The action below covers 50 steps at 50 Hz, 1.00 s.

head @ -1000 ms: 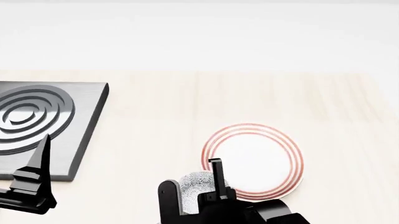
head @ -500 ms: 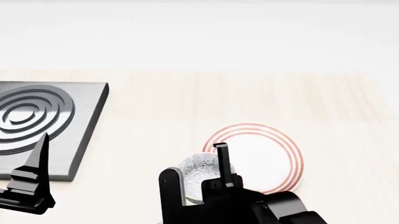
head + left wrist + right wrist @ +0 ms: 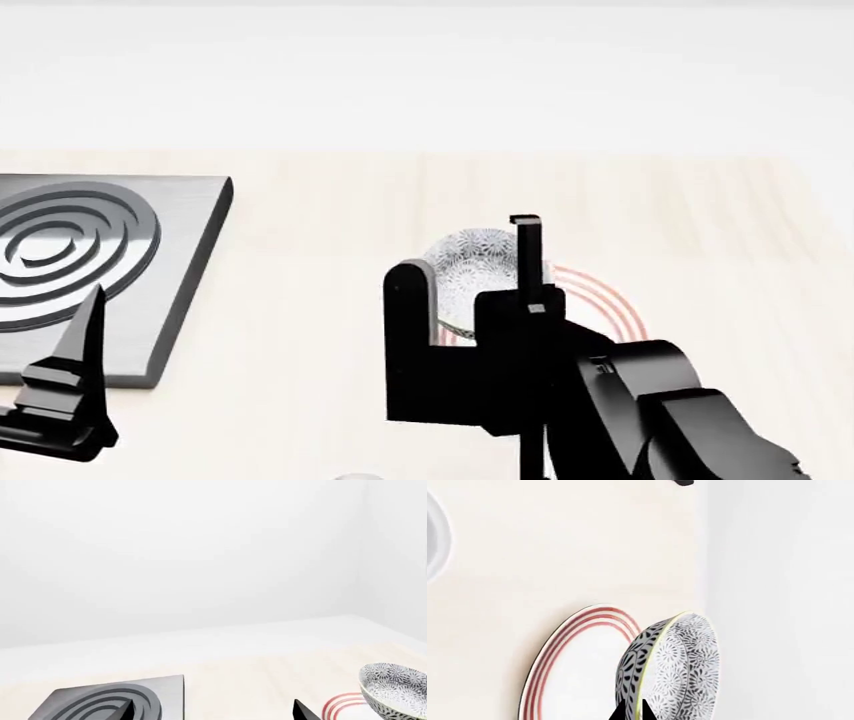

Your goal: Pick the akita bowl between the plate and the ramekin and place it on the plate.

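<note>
Your right gripper [image 3: 470,262] is clamped on the akita bowl [image 3: 477,262], one finger inside the rim and one outside, holding it in the air over the near-left edge of the plate [image 3: 614,300]. The left wrist view shows the bowl [image 3: 393,689] with its mouth up, slightly tilted. The right wrist view shows the patterned inside [image 3: 690,670] and the plate's red rings [image 3: 570,645]. Left gripper [image 3: 60,400]: cannot tell whether open or closed; it sits beside the stove burner plate [image 3: 94,250].
</note>
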### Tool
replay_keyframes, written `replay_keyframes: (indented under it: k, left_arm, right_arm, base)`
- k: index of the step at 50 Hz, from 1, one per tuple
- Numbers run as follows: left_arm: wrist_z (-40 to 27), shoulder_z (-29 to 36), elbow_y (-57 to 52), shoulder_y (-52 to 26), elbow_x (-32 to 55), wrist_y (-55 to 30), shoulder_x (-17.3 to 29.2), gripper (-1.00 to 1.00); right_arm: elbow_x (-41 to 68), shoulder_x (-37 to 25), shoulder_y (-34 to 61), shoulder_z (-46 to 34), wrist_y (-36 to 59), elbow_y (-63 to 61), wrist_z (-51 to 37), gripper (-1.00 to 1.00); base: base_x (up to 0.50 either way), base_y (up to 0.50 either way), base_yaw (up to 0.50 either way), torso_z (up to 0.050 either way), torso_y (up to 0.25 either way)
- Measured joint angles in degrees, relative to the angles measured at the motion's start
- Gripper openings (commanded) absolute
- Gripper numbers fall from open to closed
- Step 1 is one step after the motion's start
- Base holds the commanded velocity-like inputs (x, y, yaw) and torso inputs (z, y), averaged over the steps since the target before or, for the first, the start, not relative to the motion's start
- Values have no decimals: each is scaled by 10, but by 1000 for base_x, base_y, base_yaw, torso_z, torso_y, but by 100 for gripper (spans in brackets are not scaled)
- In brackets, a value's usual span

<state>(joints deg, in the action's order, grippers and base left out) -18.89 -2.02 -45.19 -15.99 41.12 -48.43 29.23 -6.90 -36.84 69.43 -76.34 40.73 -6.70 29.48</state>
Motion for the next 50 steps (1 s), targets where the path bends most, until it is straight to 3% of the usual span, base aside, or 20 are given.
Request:
replay_keyframes:
  k: [50]
  left_arm:
    - [-3,2,4,4,8,11,7,100]
  right_arm:
    - [-11,153,-11,3,-164,423,-117,-100]
  base:
    - [0,0,0,0,0]
